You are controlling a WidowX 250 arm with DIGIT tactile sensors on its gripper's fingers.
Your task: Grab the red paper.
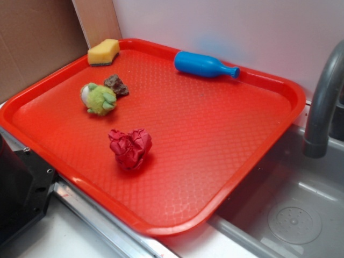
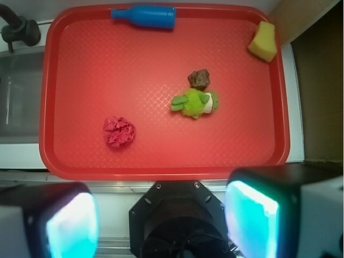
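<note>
Orange-red tray (image 2: 161,161) spans the sink counter, the red paper (image 2: 119,131) loose on its near-left part, apart from the green plush (image 2: 194,103). My gripper (image 2: 161,223) hangs high with jaws spread wide, holding nothing, probably for an overview.

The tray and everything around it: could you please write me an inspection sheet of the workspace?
Surface: red textured tray, lying flat, partly over a sink.
Job's things: red paper, crumpled into a ball, alone near the tray's front edge, untouched.
Clutter: green plush with a brown lump right beside it; yellow sponge in a back corner; blue bottle on its side along the back rim.
End effector: open, fingers wide apart, off the tray's front edge, holding nothing.
Cables: nothing seen.
Surroundings: grey faucet beside the tray, white wall behind, cardboard at the sponge's side.
</note>
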